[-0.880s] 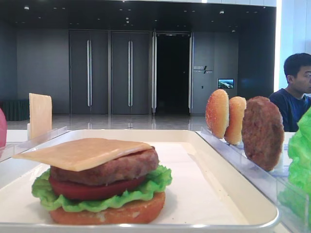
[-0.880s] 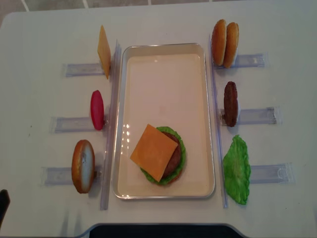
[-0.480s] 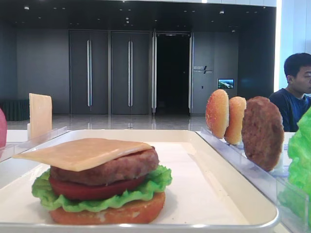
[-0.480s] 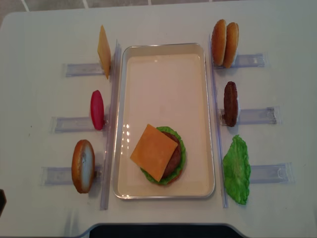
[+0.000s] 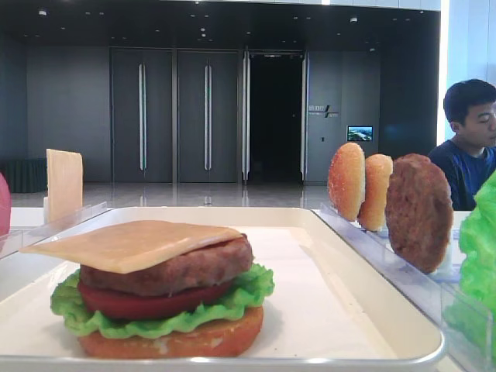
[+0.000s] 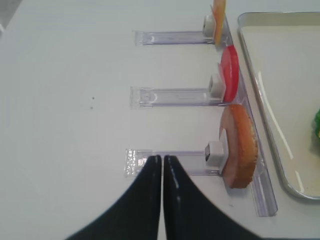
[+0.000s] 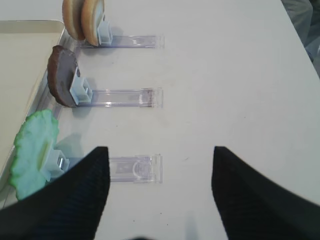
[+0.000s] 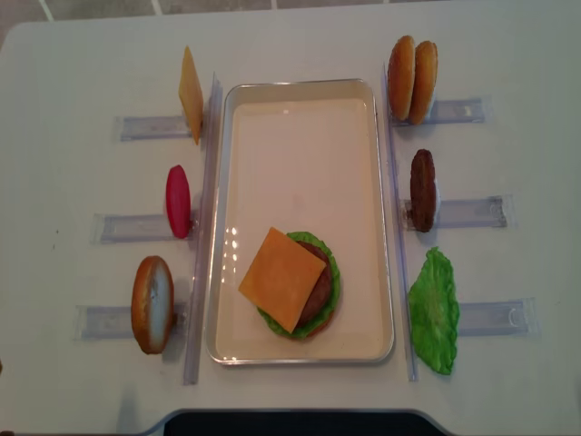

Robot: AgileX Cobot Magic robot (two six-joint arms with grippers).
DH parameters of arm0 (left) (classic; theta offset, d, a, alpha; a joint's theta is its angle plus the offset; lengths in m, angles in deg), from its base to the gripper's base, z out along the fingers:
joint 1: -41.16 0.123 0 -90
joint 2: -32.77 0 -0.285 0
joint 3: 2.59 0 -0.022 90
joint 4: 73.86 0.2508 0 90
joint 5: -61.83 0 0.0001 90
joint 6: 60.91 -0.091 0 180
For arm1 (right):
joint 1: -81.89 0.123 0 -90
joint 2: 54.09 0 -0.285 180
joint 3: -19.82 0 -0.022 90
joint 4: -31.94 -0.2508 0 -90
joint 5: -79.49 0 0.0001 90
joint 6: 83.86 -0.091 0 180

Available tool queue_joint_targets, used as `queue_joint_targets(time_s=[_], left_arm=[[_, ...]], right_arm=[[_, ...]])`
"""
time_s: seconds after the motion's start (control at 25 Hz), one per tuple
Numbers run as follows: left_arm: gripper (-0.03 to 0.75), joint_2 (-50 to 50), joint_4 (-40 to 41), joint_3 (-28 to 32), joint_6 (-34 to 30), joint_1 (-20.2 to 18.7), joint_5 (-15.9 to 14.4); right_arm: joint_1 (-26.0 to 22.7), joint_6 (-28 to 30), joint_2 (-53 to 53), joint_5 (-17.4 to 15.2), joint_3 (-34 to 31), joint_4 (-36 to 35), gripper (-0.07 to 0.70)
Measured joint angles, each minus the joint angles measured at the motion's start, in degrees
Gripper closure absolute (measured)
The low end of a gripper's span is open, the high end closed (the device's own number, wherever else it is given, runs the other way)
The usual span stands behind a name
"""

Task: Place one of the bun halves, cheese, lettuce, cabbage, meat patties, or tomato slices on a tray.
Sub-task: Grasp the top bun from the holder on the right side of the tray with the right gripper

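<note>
Stack on the tray [image 8: 300, 109], near end: bottom bun, lettuce, tomato, patty, cheese [image 8: 282, 278] on top, skewed and overhanging to the left. Bun top [image 8: 152, 303] stands on edge in the near-left rack on the table [image 8: 73, 73], likely the next piece. Left gripper [image 6: 162, 165] is clenched, empty, hovering just left of that bun. Right gripper [image 7: 157, 165] is spread wide, empty, short of the near-right rack and the spare lettuce [image 7: 32, 150]. Risk: a domed bun dropped on tilted cheese could slide off or shift the stack.
</note>
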Motion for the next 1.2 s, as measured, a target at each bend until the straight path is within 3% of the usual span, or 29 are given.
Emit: queue_joint_targets(time_s=[0.36,0.56,1.04,1.2], left_arm=[[0.715,0.0,0.0,0.0,0.0,0.9,0.0],[0.715,0.0,0.0,0.0,0.0,0.9,0.0],[0.715,0.0,0.0,0.0,0.0,0.9,0.0],[0.715,0.0,0.0,0.0,0.0,0.9,0.0]], right_arm=[[0.0,-0.1,0.0,0.1,0.0,0.0,0.178],[0.0,-3.1,2.1,0.1,2.7,-0.1,0.178],[0.0,-3.1,37.4,0.4,22.4,-1.7,0.178],[0.0,-3.1,52.0,-1.7,30.6,-2.1,0.178]])
